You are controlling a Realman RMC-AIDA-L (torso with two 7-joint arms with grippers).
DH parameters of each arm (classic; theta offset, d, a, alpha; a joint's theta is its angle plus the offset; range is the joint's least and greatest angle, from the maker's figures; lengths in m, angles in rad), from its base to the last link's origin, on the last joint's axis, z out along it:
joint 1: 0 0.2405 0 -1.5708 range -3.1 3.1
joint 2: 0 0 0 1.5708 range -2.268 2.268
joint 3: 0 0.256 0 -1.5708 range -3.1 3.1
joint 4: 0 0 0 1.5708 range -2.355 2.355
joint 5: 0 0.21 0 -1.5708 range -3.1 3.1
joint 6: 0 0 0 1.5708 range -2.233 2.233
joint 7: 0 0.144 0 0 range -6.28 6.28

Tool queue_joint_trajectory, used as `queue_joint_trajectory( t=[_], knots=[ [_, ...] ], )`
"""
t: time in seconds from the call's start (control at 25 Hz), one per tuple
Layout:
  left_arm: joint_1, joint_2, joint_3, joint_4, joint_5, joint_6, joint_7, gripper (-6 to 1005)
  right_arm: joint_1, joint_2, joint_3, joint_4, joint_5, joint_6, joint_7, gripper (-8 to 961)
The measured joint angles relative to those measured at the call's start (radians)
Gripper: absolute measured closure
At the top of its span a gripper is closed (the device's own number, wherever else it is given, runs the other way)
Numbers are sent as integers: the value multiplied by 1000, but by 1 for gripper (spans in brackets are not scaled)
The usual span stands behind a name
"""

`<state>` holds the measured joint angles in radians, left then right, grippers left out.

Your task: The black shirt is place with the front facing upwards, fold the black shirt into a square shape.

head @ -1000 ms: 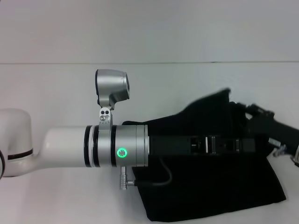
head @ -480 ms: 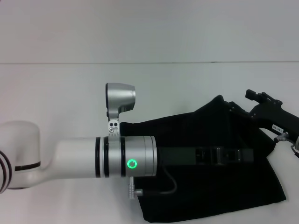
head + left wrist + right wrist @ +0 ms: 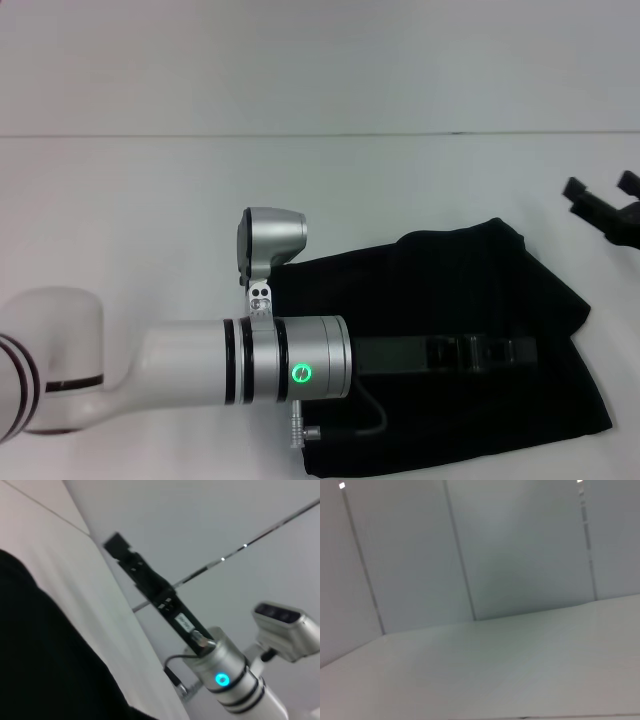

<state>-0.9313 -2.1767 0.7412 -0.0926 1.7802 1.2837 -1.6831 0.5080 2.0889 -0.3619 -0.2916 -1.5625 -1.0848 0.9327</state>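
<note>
White table [image 3: 150,210], plain pale wall behind. One black shirt [image 3: 450,290] lies bunched on the table's right side. Left gripper [image 3: 525,352] reaches low over the shirt; can't tell its grip. Right gripper [image 3: 600,195] is off the shirt, beyond its far right corner, prongs parted, nothing held.

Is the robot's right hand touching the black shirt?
No, in the head view the right gripper is off to the side above the white table, clear of the black shirt.
</note>
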Motion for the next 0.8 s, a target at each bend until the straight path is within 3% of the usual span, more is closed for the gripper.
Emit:
queue_joint_trajectory(
  t=[0.28,0.56,0.68,0.8],
  knots=[
    [48,0,-104,-38,7,33,93,937,-52,1,1,0,51,-10,0,9],
    [105,0,-97,22,18,173,100,691,-68,0,-6,2,48,-18,125,9],
    [143,0,-94,99,53,250,121,569,-72,-23,-25,-5,1,-63,291,8],
    [185,2,-79,188,96,287,187,431,-72,-64,-71,-28,-84,-145,500,8]
  ],
)
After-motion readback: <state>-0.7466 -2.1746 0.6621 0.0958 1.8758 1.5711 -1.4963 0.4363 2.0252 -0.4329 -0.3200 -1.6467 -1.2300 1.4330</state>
